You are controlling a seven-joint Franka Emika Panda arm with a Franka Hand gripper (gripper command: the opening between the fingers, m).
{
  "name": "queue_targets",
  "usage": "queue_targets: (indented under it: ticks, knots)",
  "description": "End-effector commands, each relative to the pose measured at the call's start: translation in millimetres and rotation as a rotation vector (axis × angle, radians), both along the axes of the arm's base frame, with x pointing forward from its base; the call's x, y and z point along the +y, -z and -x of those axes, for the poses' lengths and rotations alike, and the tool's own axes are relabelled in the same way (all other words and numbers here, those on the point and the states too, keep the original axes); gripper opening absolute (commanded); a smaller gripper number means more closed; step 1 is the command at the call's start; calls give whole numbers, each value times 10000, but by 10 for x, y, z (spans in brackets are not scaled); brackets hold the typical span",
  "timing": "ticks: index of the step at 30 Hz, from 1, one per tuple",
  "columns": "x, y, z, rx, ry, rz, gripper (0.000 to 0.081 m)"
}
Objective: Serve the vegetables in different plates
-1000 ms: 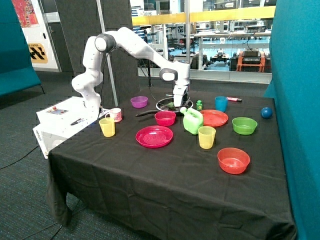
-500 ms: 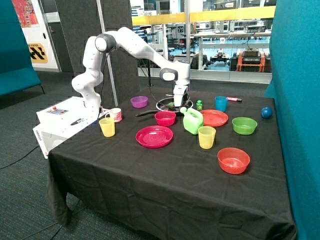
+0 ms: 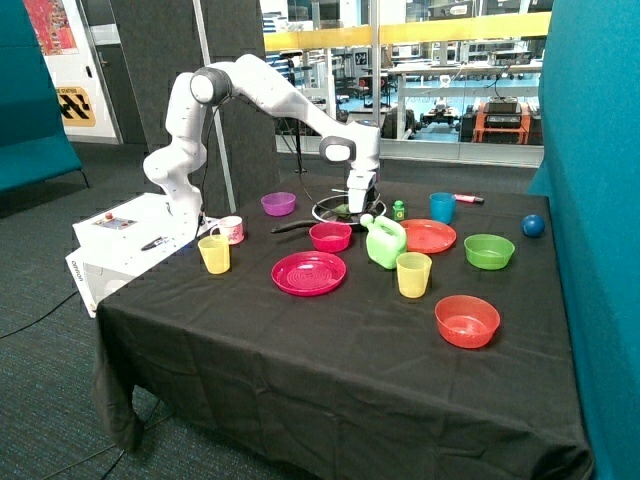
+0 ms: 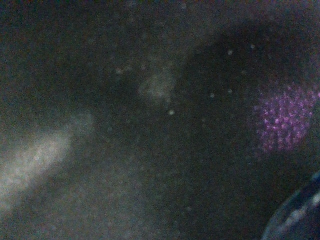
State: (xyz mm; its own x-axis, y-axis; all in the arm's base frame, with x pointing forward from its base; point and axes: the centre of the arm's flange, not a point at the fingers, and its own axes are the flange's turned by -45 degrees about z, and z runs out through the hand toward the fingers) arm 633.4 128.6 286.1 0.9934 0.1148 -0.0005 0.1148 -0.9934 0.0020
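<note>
My gripper (image 3: 359,206) is lowered into the black frying pan (image 3: 326,212) at the back of the table. A small dark green vegetable (image 3: 342,209) shows in the pan right beside the gripper; I cannot tell if they touch. The magenta ridged plate (image 3: 309,272) lies in front of the pan, with nothing on it. The orange-red plate (image 3: 430,236) lies beside the green jug, also with nothing on it. The wrist view shows a dark surface very close, with a purple patch on the right, a pale streak on the left and a pale curved edge (image 4: 295,215) in one corner.
Around the pan stand a purple bowl (image 3: 278,203), a pink bowl (image 3: 330,236), a green jug (image 3: 385,242), a tiny green bottle (image 3: 398,210) and a blue cup (image 3: 442,207). Yellow cups (image 3: 214,254) (image 3: 413,274), green bowl (image 3: 489,250), red bowl (image 3: 467,320), blue ball (image 3: 533,225).
</note>
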Motion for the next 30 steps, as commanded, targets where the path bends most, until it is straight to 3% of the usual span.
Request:
queue_targets:
  ticks: [1,9,15,23,30]
  knots:
    - [-8,-138,76,-3,-374,-20,0]
    - [-51,-542,283,-2,-978,-20,0]
    - [-108,-717,226,-2,-985,-20,0]
    - [-185,-897,-123,-2,-872,-20,0]
    - [-208,-940,-389,-2,-693,-20,0]
